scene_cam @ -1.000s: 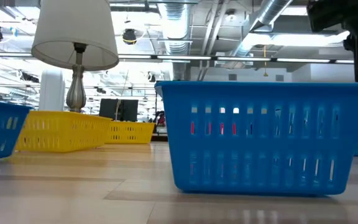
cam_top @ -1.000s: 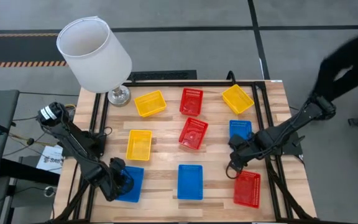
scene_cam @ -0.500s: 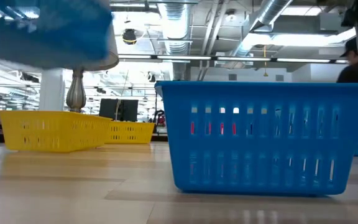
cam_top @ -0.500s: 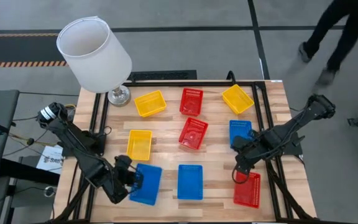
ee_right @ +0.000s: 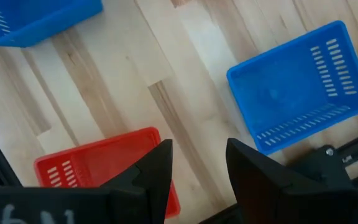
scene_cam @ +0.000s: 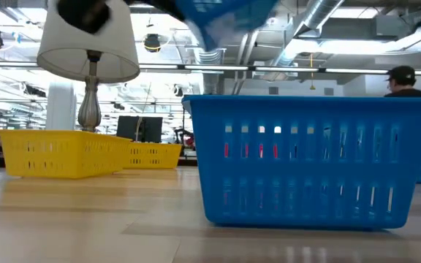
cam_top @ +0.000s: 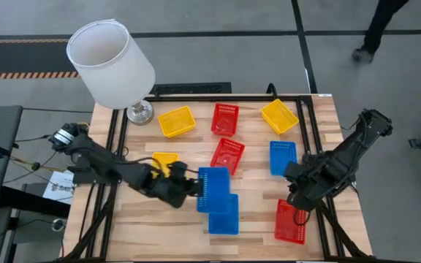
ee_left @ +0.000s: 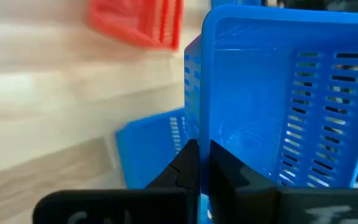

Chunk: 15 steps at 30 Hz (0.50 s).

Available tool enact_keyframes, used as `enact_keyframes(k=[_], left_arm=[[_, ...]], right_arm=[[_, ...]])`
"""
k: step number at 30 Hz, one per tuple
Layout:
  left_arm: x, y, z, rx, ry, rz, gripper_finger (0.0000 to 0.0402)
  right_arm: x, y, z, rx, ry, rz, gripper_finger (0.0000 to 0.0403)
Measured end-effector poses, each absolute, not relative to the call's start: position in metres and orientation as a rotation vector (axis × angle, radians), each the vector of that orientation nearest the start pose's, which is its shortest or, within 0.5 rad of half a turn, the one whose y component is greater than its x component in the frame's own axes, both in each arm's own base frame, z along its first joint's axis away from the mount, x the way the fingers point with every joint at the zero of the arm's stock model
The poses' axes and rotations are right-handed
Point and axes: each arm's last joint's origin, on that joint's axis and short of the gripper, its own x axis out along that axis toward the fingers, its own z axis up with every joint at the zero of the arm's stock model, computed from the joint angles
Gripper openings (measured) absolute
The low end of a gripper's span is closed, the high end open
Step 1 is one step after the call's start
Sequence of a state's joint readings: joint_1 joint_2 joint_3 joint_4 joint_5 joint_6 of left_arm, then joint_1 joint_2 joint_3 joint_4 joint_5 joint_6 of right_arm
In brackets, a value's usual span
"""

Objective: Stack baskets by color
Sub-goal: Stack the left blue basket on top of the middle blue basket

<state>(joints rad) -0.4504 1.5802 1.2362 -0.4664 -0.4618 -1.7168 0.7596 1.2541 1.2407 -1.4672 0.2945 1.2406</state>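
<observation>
A blue basket (cam_top: pixel 213 188) hangs lifted above the counter (cam_top: pixel 254 226), overlapping a second blue basket (cam_top: pixel 224 215) lying near the front edge. The left end effector (cam_top: pixel 188 183) is clamped on its rim. The right end effector (cam_top: pixel 296 200), fingers spread and empty, hovers above a red basket (cam_top: pixel 290 222).

Bright, even light from overhead

Ceiling strip lights (scene_cam: pixel 218 67) glare in the low view; shadows on the table (cam_top: pixel 254 219) are faint; the raised blue basket (scene_cam: pixel 225 18) smears with motion blur.
</observation>
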Motion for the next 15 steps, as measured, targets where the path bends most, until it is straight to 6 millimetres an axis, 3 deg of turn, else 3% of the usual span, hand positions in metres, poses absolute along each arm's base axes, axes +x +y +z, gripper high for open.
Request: enact_keyframes(k=[3, 7, 15], left_arm=[[0.324, -0.138, 0.257, -1.285, 0.565, 0.569, 0.0000], [0.328, -0.147, 0.236, -1.273, 0.625, 0.611, 0.0000], [0.330, -0.156, 0.223, -1.297, 0.599, 0.662, 0.0000]], right_arm=[[0.141, 0.130, 0.316, 0.308, 1.225, -0.440, 0.0175], [0.137, 0.132, 0.316, 0.292, 1.224, -0.449, 0.0175], [0.134, 0.134, 0.316, 0.264, 1.203, -0.439, 0.0175]])
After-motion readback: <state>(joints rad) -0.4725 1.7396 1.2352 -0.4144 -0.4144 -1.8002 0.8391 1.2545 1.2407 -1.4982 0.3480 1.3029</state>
